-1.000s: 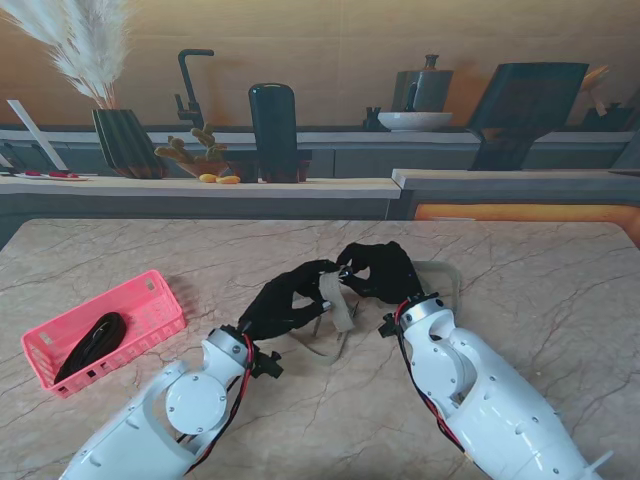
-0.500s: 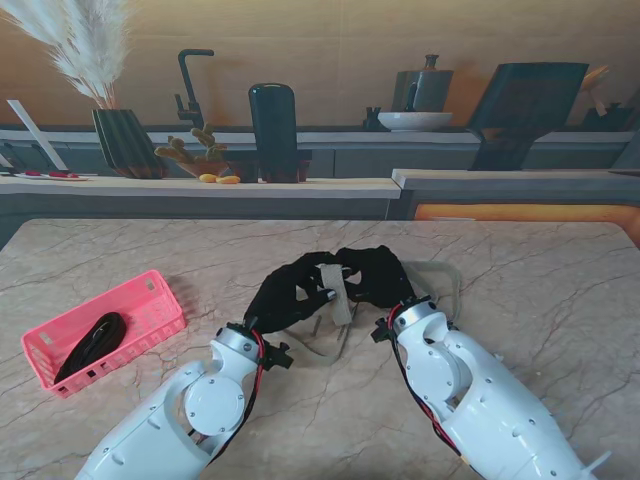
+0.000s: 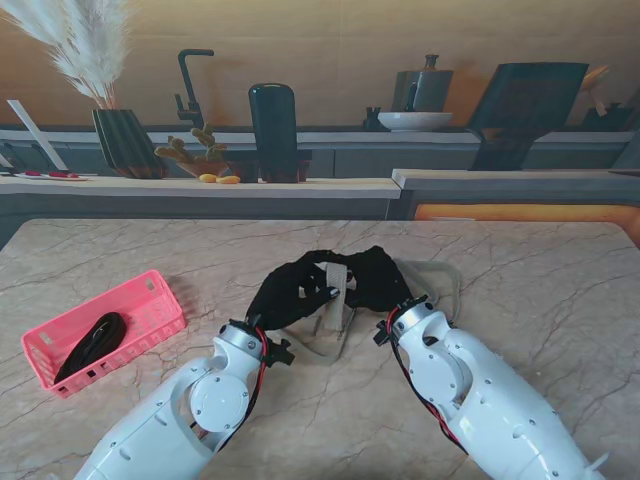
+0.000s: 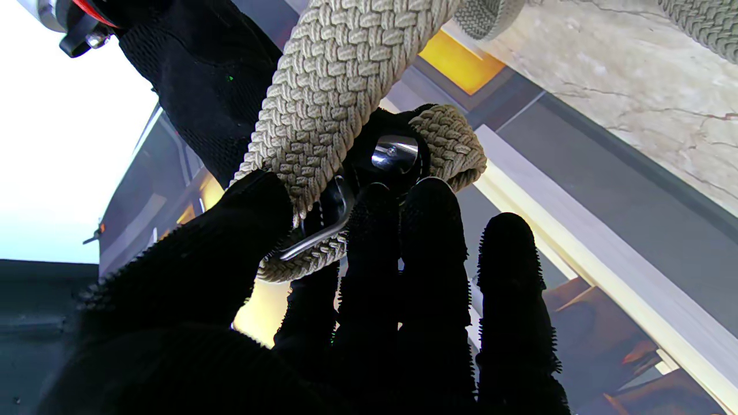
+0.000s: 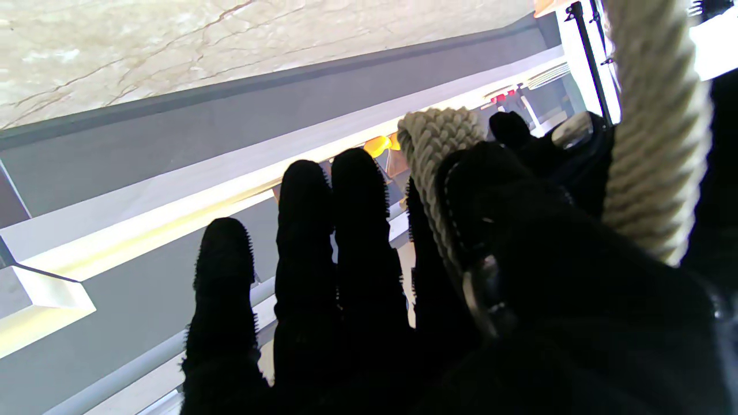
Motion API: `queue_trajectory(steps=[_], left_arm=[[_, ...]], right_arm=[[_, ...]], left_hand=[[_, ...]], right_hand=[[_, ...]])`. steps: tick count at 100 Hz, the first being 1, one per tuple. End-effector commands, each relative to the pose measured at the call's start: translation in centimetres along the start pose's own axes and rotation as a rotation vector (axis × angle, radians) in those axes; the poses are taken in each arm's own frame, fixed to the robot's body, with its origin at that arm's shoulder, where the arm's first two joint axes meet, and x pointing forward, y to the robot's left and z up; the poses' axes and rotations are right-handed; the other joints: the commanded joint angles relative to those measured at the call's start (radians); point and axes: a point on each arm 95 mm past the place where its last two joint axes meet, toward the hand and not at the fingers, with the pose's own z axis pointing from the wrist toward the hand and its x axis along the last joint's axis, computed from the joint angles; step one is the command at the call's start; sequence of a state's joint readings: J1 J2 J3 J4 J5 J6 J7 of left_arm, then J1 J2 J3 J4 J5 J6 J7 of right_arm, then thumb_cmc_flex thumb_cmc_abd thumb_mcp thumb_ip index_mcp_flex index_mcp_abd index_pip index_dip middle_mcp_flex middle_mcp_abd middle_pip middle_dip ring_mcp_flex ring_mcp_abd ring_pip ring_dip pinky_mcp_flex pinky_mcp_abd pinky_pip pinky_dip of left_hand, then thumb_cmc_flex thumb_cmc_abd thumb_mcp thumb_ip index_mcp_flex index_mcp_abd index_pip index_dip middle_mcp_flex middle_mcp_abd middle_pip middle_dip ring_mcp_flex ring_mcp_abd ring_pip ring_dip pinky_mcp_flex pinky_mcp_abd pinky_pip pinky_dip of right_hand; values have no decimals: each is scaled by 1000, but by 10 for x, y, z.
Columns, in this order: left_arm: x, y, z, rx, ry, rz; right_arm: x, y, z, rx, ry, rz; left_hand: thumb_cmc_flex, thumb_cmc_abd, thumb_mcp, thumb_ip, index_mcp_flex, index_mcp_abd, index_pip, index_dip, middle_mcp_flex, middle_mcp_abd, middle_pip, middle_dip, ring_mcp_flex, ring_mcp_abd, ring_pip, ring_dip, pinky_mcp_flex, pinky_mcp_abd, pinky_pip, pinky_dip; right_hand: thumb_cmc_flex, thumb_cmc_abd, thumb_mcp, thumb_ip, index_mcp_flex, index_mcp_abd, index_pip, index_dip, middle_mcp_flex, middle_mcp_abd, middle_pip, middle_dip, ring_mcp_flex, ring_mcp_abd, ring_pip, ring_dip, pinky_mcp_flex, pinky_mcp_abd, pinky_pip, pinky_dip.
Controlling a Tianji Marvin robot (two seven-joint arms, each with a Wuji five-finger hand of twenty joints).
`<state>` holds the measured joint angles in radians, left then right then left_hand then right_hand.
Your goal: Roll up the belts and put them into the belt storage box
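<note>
A beige braided belt is held up between my two black-gloved hands at the table's middle. My left hand is shut on its buckle end; the left wrist view shows the braid and the metal buckle pinched under the thumb. My right hand is part open at the same belt, whose braid wraps over its thumb. The belt's loose length loops on the table past the right hand. A pink storage box at the left holds a rolled black belt.
The marble table ends at a far edge, with a counter behind carrying a vase, a black bottle and a bowl. My white forearms rise from the near corners.
Both hands have drawn closer together, with the belt's short fold now between them. The pink box and black belt have not moved.
</note>
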<state>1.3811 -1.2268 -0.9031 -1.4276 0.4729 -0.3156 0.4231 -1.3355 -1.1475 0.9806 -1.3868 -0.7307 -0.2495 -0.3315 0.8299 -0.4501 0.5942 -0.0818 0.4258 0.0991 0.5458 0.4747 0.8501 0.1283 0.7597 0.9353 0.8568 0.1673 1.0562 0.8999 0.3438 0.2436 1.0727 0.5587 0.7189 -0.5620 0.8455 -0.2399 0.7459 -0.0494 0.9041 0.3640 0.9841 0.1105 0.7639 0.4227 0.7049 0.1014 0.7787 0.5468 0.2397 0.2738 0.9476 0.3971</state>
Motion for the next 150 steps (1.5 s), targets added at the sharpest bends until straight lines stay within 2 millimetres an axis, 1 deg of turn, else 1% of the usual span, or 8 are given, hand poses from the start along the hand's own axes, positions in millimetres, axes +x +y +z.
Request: queue_trajectory(steps=[1,17,42,93,106,118,140,150], left_arm=[[2,6,-1,-27,19,1],[-1,9,0,-48,36,33],[-1,18,3,-54,26,6],[-6,19,2,-26,-7,-77],[-5,21,0,33,-62,-183],[-5,21,-1,21,-87,-222],[-6,20,-3,2,-75,-218],[-5,21,-3,-4,-69,-230]], right_arm=[[12,2,5,-4,34,6],[12,3,4,-8,32,0],[14,3,4,-16,46,-12],[20,10,-5,-15,53,77],[22,12,-8,7,8,142],[22,15,-9,41,-14,191],[19,20,-8,108,-13,213],[18,21,-6,119,-18,229]], left_hand=[[29,27,-30,-30,57,-33,26,-16,21,-42,-22,19,13,-2,27,10,-6,6,38,27],[69,-25,-75,-35,207,-165,224,85,61,-54,-16,27,43,0,39,4,9,14,72,38],[80,-15,-77,-34,242,-187,430,102,100,-63,45,20,76,11,86,4,21,19,117,38],[6,-85,95,-31,305,-215,443,125,127,-73,170,117,107,-29,186,52,37,13,174,55],[-38,-85,159,4,266,-254,458,177,-19,-83,15,288,-38,-39,41,80,-34,5,72,49],[-18,-49,131,10,232,-239,446,237,-122,-73,-126,281,-148,-26,-102,57,-83,6,27,69],[4,-20,100,0,249,-219,409,239,-37,-91,-233,183,-114,0,-164,16,-58,13,47,96],[12,9,102,-5,271,-172,406,213,48,-30,-185,89,-22,7,-103,1,6,6,115,112]], right_hand=[[74,134,4,14,46,-90,133,63,-18,43,34,23,-15,1,9,20,-17,18,-17,21],[79,131,-12,20,51,-62,129,67,-8,58,68,37,0,10,48,40,-8,26,-19,26],[71,134,-21,20,49,-60,127,66,-8,62,100,44,4,10,81,58,-5,27,-21,31],[-10,19,59,1,77,-134,147,21,43,9,85,16,65,-35,65,55,59,-6,-11,43],[-18,7,64,0,82,-139,148,21,54,6,82,19,80,-38,64,60,68,-11,-16,44],[-17,4,66,-1,84,-138,146,20,56,6,79,22,83,-36,64,66,69,-13,-24,44],[-13,11,60,-2,83,-140,142,28,55,3,72,27,80,-37,56,74,76,-18,-46,47],[-13,14,57,-1,82,-143,139,34,55,2,69,30,81,-38,54,77,78,-20,-51,51]])
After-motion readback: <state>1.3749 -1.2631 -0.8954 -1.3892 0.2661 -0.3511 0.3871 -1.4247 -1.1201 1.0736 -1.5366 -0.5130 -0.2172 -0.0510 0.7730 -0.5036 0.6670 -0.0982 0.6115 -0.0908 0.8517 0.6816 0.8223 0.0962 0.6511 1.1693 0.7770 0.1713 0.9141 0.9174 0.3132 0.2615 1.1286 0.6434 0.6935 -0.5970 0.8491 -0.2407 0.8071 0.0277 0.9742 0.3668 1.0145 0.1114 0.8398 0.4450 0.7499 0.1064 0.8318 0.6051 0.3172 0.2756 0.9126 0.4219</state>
